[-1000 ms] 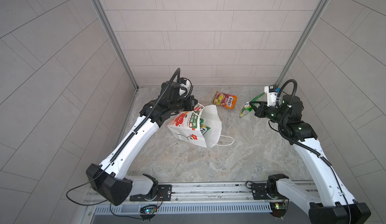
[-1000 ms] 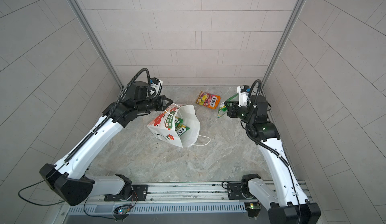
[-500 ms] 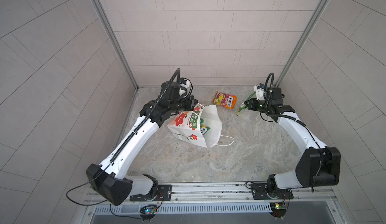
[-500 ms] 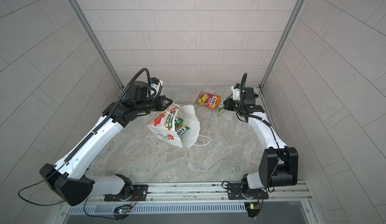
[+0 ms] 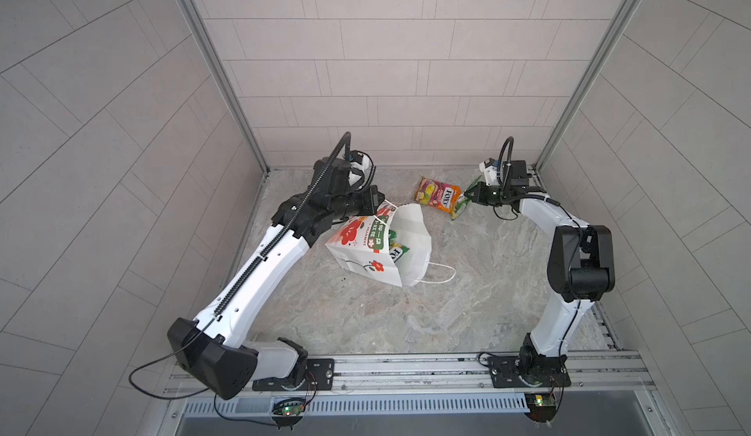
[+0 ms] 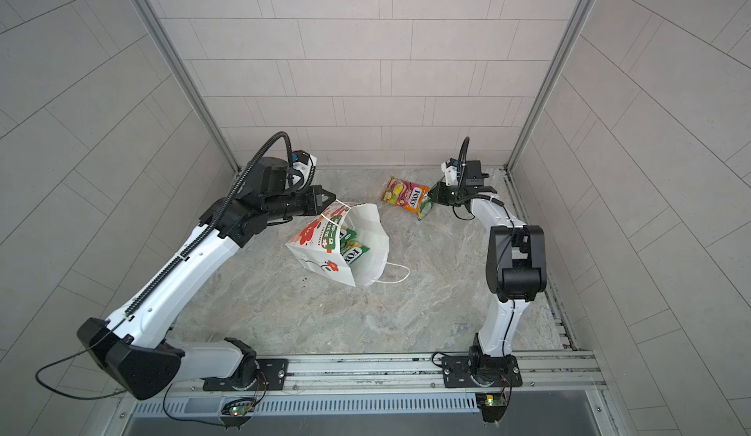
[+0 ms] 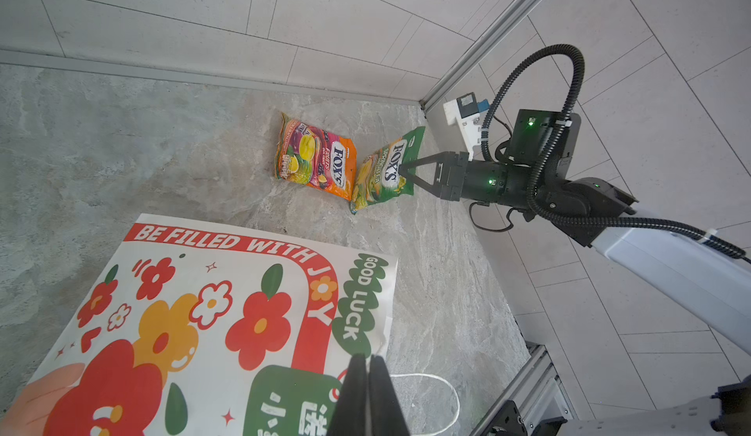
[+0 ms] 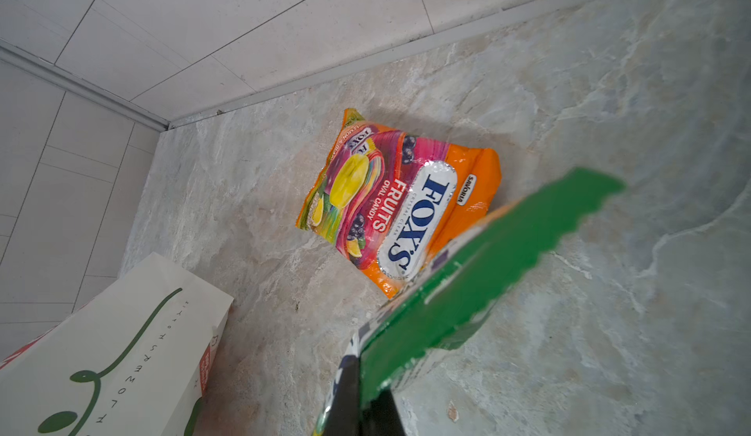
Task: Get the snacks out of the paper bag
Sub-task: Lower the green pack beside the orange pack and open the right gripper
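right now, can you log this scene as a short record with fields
paper bag: tipped over on the table, mouth open
left gripper: shut on the paper bag's top edge
right gripper: shut on the green packet, which tilts beside the orange packet
orange packet: flat on the table, outside the bag
inside bag: green-and-yellow packets show in the mouth

We see matt white paper on the paper gift bag [image 5: 412, 226], glossy crinkled plastic film on the orange Fox's packet [image 8: 406, 210] and green Fox's packet [image 7: 382, 178], smooth marble-look tabletop [image 5: 365, 320], matt wall panels [image 5: 386, 80], brushed metal corner posts [image 5: 221, 76], glossy white plastic arm shells [image 5: 264, 267]
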Available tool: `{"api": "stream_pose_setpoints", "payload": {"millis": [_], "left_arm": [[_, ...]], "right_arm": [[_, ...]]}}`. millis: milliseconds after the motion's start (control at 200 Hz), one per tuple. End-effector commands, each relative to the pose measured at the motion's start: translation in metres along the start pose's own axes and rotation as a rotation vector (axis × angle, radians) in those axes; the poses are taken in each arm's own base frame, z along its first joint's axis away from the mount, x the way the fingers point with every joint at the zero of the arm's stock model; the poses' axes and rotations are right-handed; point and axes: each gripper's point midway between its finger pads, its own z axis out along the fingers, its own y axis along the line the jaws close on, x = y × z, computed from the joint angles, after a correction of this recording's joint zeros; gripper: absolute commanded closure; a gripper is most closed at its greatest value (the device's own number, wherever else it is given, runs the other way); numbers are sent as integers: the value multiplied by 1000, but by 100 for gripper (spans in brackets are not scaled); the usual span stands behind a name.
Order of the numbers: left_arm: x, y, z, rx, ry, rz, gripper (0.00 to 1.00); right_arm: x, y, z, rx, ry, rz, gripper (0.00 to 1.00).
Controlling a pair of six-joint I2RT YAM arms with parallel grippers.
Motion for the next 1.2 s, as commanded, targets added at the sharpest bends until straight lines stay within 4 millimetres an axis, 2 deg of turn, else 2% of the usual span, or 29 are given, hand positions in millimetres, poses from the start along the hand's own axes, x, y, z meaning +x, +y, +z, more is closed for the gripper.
{"api": "stream_pose_setpoints", "payload": {"millis": [0, 195, 360, 841, 1191], "left_arm": [[-8, -7, -6, 16, -32, 30, 100], [-9, -8, -6, 17, -31, 32, 100], [-10, -9, -7, 16, -31, 36, 100], [-9, -9, -8, 16, -25, 41, 100], [-8, -9, -9, 15, -26, 40, 100]], "right_arm": [[5, -16, -7, 2, 22, -39, 100], [36, -68, -13, 188, 154, -36, 100], [50, -94, -18, 270, 233, -40, 100], [56, -137, -13, 426, 361, -98, 100], [51, -145, -11, 463, 344, -87, 100]]}}
